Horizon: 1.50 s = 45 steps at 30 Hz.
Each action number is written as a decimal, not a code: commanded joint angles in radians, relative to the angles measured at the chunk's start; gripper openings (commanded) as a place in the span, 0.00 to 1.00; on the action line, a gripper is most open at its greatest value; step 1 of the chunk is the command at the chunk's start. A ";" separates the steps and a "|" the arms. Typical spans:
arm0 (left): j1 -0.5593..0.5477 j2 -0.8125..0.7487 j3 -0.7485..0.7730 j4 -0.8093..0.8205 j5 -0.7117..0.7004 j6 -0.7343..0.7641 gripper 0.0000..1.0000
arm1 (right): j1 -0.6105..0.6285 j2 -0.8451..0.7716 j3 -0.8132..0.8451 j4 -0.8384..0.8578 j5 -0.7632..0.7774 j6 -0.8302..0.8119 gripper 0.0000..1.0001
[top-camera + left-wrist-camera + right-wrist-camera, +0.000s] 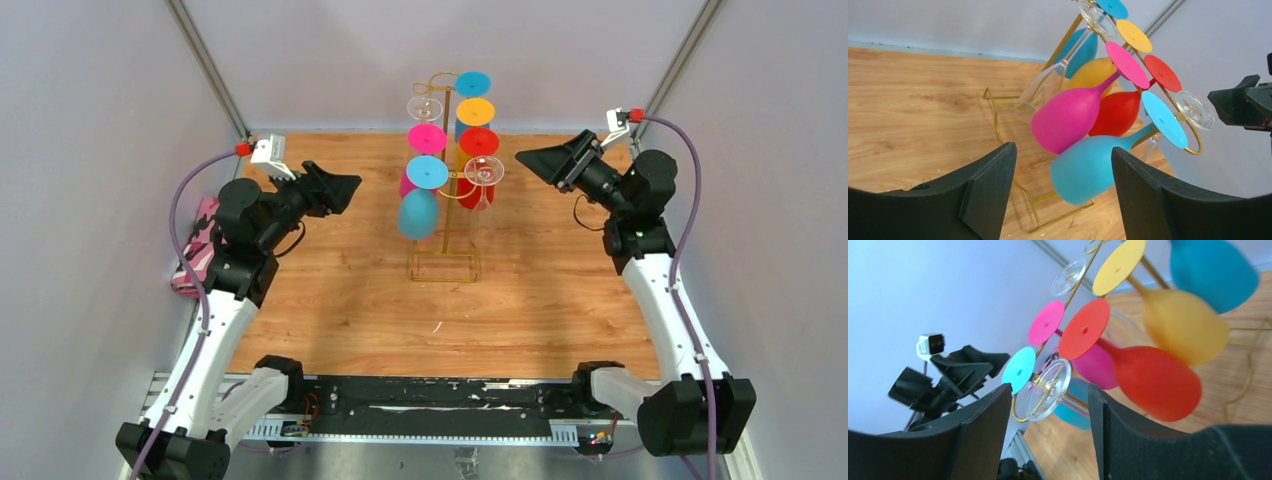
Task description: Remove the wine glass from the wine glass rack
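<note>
Nearest, both arms rise from their bases at the edge of the wooden surface (330, 310) and lean inward. A pink patterned item (192, 255) lies at the surface's left edge, beside the left arm. The left claw (343, 190) hangs above the surface with its jaws spread wide and holds nothing. It points right toward the rack and stands apart from it. In its wrist view the bowl of the light-blue glass (1088, 170) shows in the gap between the fingers, untouched. The right claw (535, 163) is likewise open and empty. It aims left, near the foot of the lower clear glass (484, 171) but short of it.

Farther back, in the middle of the surface, the wine glass rack (446, 235) stands upright on its wire base. All seven glasses hang from it bowl-down. The upper clear glass (425, 108), pink glass (427, 138) and light-blue one are on its left. The teal glass (473, 84), yellow glass (475, 111), red glass (479, 141) and lower clear one are on its right.
</note>
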 commanded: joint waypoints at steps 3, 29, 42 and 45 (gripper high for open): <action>0.001 -0.019 -0.016 -0.022 -0.008 0.006 0.75 | 0.072 0.042 0.020 0.057 -0.088 0.082 0.59; 0.001 -0.059 -0.032 -0.063 -0.058 0.038 0.76 | 0.140 0.121 0.005 0.034 -0.033 0.117 0.17; 0.001 -0.065 -0.027 -0.073 -0.058 0.043 0.77 | 0.142 0.128 0.087 -0.145 0.005 0.131 0.00; 0.001 -0.064 -0.027 -0.077 -0.050 0.042 0.77 | 0.143 0.147 0.144 -0.260 -0.005 0.128 0.00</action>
